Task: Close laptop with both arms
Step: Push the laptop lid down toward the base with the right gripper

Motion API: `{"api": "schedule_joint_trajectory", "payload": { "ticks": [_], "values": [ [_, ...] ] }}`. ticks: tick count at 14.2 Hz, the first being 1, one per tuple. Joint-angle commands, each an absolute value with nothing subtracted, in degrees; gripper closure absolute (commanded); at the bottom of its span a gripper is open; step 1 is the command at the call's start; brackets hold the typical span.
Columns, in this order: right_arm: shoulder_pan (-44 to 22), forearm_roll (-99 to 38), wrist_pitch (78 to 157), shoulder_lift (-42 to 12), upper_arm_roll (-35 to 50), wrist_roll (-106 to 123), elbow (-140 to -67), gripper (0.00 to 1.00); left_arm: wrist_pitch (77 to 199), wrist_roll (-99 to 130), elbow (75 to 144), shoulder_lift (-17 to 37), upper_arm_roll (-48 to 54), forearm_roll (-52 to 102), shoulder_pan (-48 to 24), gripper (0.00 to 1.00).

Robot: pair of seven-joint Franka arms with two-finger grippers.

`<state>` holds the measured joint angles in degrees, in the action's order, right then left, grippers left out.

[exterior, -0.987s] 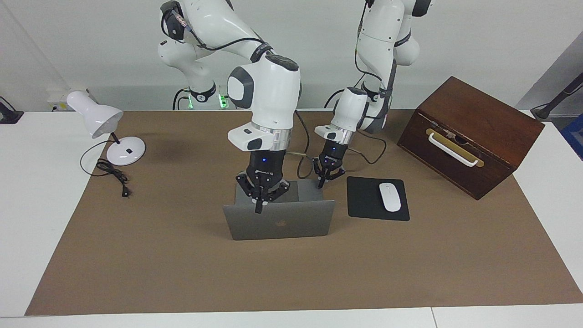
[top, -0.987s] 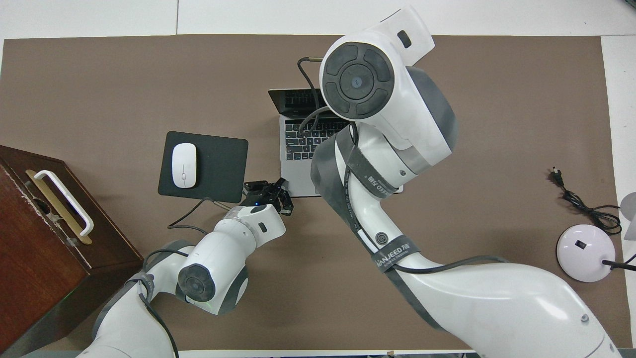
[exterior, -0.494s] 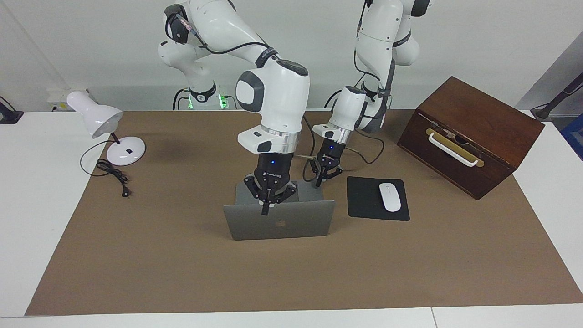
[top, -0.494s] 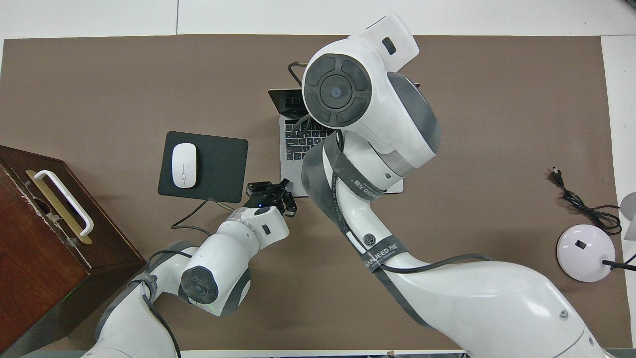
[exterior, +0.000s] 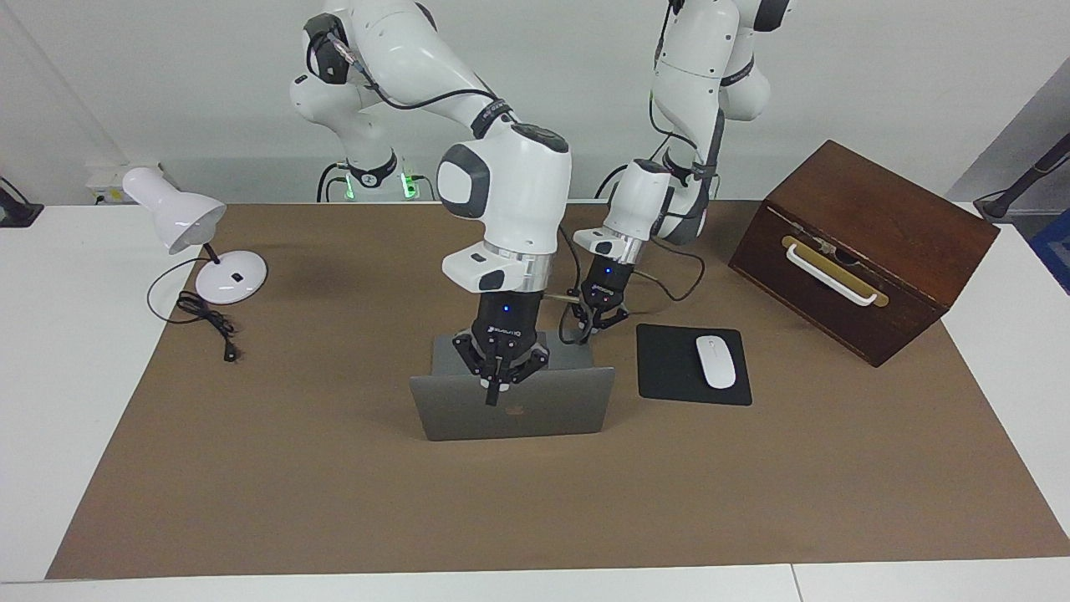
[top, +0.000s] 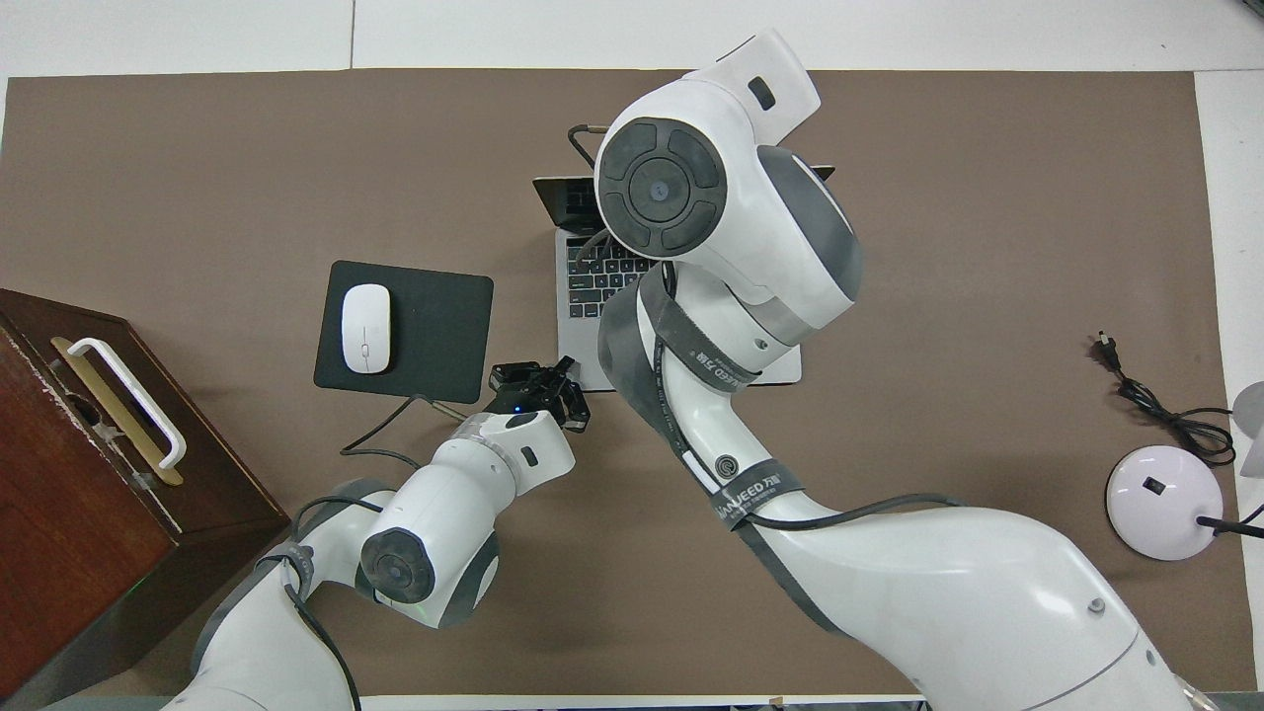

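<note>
A: Facing view question: why is the right gripper (exterior: 499, 386) kept pinched shut at the laptop (exterior: 512, 410) lid's top edge?

B: Probably so the lid can be pushed down. The base corner is likely steadied by the left gripper (exterior: 595, 322), also closed, empty.

The right arm's strap (top: 748, 497) reads "VANJEED"; laptop (exterior: 514, 410) bears an apple logo.

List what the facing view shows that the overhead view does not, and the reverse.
Facing view only: the laptop's lid back with its apple logo, the right hand shut at the lid's top edge, and the lamp's white shade.
Overhead view only: the laptop's keyboard.
Both: the left hand shut by the laptop's base corner, the mouse on its black mouse pad, and the wooden box.
</note>
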<state>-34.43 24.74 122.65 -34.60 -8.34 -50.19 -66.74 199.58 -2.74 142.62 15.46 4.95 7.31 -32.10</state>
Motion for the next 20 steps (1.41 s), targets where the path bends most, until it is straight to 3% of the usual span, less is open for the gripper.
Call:
{"api": "schedule_joint_trajectory", "payload": {
  "ticks": [1, 11, 20],
  "values": [
    [-34.19, 26.37, 124.97, -36.3, -8.88, -52.03, -64.95, 1.0, 200.57, -3.43, 142.56, 17.14, 4.13, 7.56, -33.84, 1.0],
    [-33.31, 26.37, 128.41, -41.22, -9.14, -52.38, -61.97, 1.0, 200.57, -3.52, 142.47, 17.31, 4.13, 7.56, -33.84, 1.0],
    [-33.14, 24.62, 128.32, -41.48, -8.35, -53.61, -61.96, 1.0, 200.65, -3.6, 141.94, 18.19, 4.13, 7.56, -34.63, 1.0]
  ]
}}
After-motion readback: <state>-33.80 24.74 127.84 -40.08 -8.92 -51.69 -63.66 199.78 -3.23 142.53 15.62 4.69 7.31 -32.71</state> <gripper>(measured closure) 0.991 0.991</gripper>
